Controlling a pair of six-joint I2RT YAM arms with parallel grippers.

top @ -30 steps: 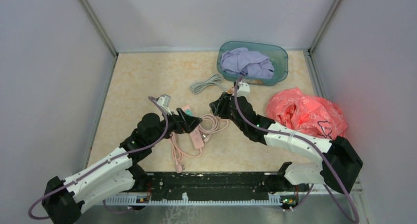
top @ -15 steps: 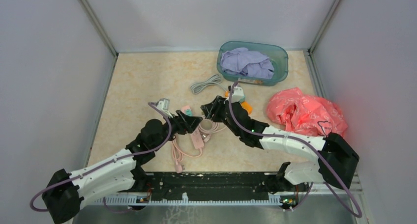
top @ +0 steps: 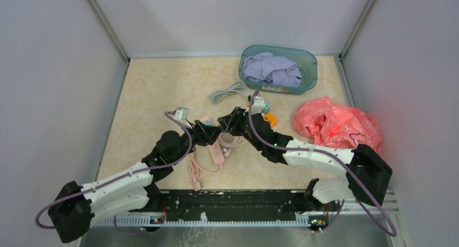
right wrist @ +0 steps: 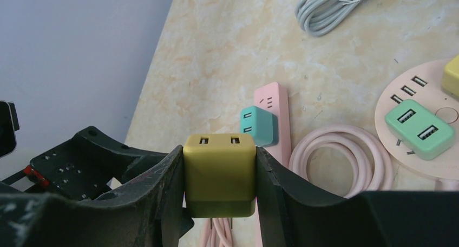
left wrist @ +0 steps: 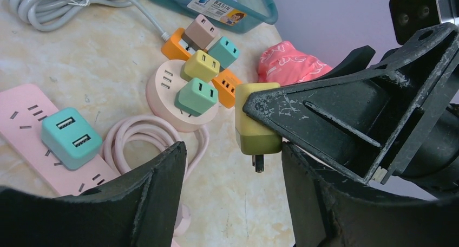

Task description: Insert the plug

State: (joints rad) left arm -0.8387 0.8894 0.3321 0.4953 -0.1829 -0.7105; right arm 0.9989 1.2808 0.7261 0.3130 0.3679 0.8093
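One basin (top: 310,63) (purple cloth (top: 270,69) inside) | right gripper (top: 226,122) grips yellow plug (right wrist: 219,174) | left gripper (left wrist: 231,156) gaping

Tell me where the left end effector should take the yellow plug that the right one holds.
Probably grip the yellow plug by the two flat sides that the right end effector leaves bare, on the darker lower band. Bring the open left end effector in from the side opposite the right one, above the prongs, which point down.

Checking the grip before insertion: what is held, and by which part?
The right gripper holds the yellow plug by its two opposite sides, prongs pointing down. The left gripper is open, holding nothing.
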